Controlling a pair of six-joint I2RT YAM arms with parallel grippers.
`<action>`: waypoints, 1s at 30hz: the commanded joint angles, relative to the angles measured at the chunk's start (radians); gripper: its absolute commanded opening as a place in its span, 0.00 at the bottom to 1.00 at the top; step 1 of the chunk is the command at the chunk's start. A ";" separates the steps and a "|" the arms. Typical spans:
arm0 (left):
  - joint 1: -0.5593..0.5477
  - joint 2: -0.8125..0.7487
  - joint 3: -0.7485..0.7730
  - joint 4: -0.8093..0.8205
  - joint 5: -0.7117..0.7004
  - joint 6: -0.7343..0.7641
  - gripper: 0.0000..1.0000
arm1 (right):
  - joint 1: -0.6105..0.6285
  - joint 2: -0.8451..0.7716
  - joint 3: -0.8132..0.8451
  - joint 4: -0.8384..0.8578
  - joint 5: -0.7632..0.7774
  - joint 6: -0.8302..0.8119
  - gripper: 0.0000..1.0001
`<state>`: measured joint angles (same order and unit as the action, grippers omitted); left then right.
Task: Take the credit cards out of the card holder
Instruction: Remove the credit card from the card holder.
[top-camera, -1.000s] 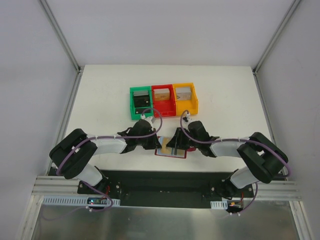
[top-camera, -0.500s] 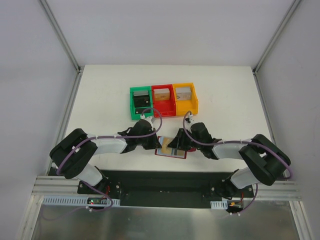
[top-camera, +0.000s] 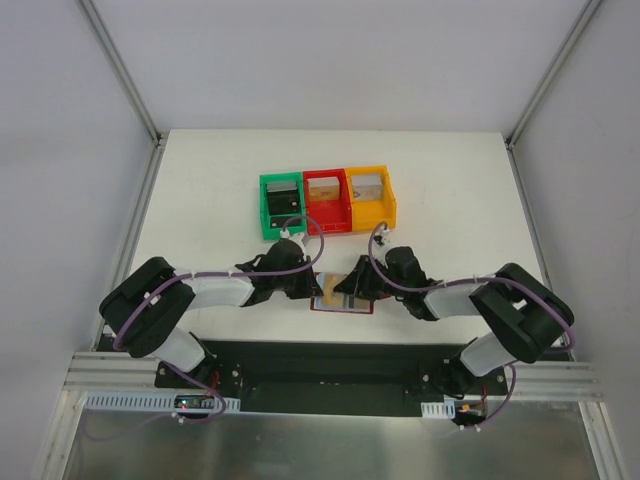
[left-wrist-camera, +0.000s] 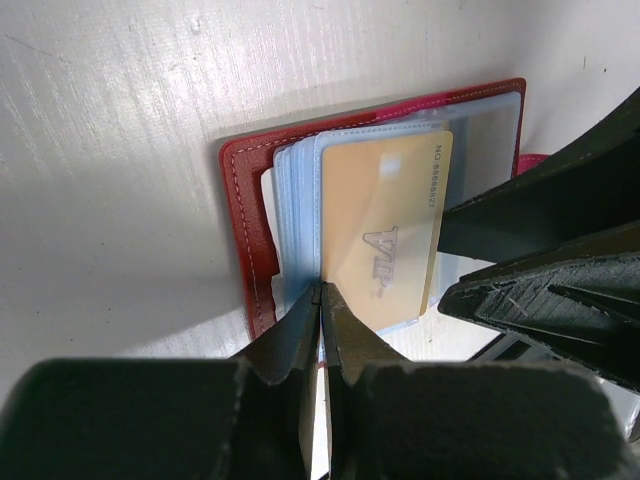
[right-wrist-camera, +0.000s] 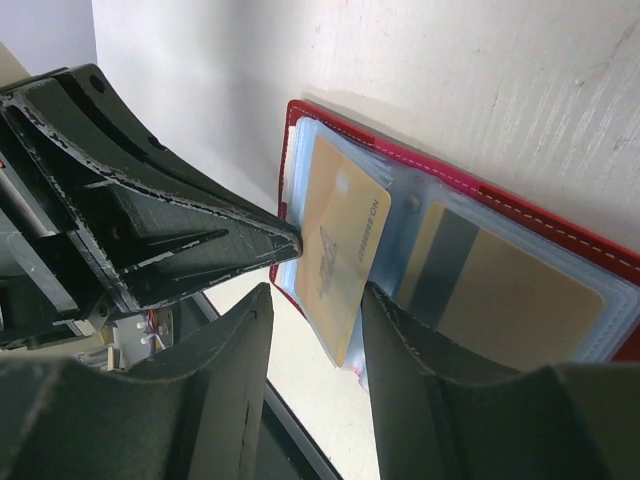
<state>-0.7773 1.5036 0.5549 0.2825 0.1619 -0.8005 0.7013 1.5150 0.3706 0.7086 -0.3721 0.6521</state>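
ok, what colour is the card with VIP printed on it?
The VIP card is tan-gold with silvery lettering. Left wrist view shows it best.

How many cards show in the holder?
2: a tan VIP card on the sleeve stack, a striped tan card on the opposite page. More may be hidden.

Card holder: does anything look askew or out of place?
Only mildly: a tan VIP card in its clear sleeve stands tilted up off the open dark red leather-like card holder, between the fingers of the open right gripper. No damage.

Red card holder (left-wrist-camera: 245, 230) lies open; credit cards (left-wrist-camera: 385, 230) sleeved inside.
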 joint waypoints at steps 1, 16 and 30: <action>0.006 0.030 0.002 -0.086 -0.053 0.015 0.02 | 0.006 0.011 0.014 0.120 -0.056 0.029 0.43; 0.006 0.056 0.022 -0.080 -0.036 0.027 0.02 | 0.012 0.077 0.057 0.186 -0.143 0.047 0.43; 0.004 0.041 0.007 -0.069 -0.048 0.024 0.02 | 0.003 0.065 0.044 0.206 -0.148 0.060 0.38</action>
<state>-0.7769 1.5200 0.5793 0.2611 0.1730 -0.7994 0.6926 1.5955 0.3889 0.8005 -0.4263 0.6735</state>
